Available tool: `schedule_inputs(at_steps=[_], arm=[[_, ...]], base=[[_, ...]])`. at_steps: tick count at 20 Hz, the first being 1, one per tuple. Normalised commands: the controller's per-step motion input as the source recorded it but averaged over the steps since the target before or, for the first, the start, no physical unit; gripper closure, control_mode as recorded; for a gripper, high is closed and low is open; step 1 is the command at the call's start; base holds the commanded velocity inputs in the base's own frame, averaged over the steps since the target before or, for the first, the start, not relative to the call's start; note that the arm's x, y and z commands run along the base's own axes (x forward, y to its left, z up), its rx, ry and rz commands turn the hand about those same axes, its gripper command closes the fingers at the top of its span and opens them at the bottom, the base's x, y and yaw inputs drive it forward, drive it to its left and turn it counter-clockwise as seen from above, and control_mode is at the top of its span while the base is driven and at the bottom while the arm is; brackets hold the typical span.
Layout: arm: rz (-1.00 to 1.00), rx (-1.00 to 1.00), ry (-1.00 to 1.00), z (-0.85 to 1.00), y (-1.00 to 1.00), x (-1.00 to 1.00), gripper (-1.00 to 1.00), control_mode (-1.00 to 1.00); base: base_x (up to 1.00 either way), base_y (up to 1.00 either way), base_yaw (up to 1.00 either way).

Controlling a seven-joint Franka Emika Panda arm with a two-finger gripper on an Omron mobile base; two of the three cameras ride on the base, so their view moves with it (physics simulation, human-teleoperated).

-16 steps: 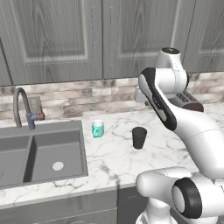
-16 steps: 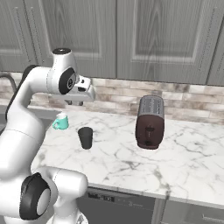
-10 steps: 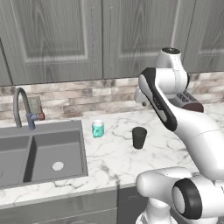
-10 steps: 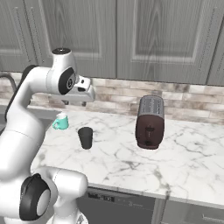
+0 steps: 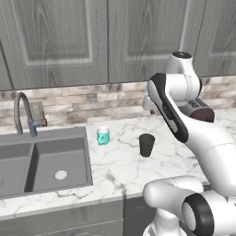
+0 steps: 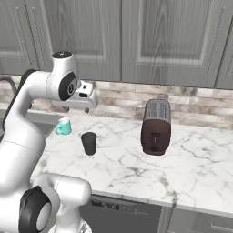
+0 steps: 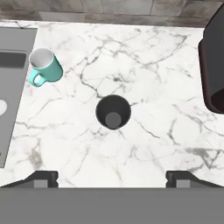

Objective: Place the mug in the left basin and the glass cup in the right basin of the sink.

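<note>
The dark glass cup stands upright on the marble counter, seen from straight above in the hand view with its mouth empty. To its left, the teal and white mug stands upright, close to the sink's right rim. My gripper hangs open high above the glass cup, its fingertips spread wide with nothing between them. From the base cameras the hand is up in front of the brick backsplash. The grey two-basin sink lies at the left, both basins bare.
A curved grey faucet rises behind the sink. A dark brown toaster stands on the counter to the right of the glass cup, and it shows at the hand view's right edge. Grey cabinets hang above the backsplash.
</note>
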Motion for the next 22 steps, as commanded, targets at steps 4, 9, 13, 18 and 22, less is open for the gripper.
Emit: schedule_inputs(at_steps=[4,9,13,18,22], arm=[[0.0,0.0,0.0,-0.13,0.0,-0.09,-1.0,-1.0],[0.0,0.0,0.0,-0.14,0.0,-0.02,-1.0,-1.0],[0.0,0.0,0.0,-0.17,0.0,0.0,-1.0,-1.0],[0.0,0.0,0.0,-0.17,0.0,0.0,-1.0,-1.0],[0.0,0.0,0.0,-0.23,0.0,0.0,-1.0,-1.0]], base=[[0.0,0.0,0.0],[0.0,0.0,0.0],[0.0,0.0,0.0],[0.0,0.0,0.0],[0.0,0.0,0.0]])
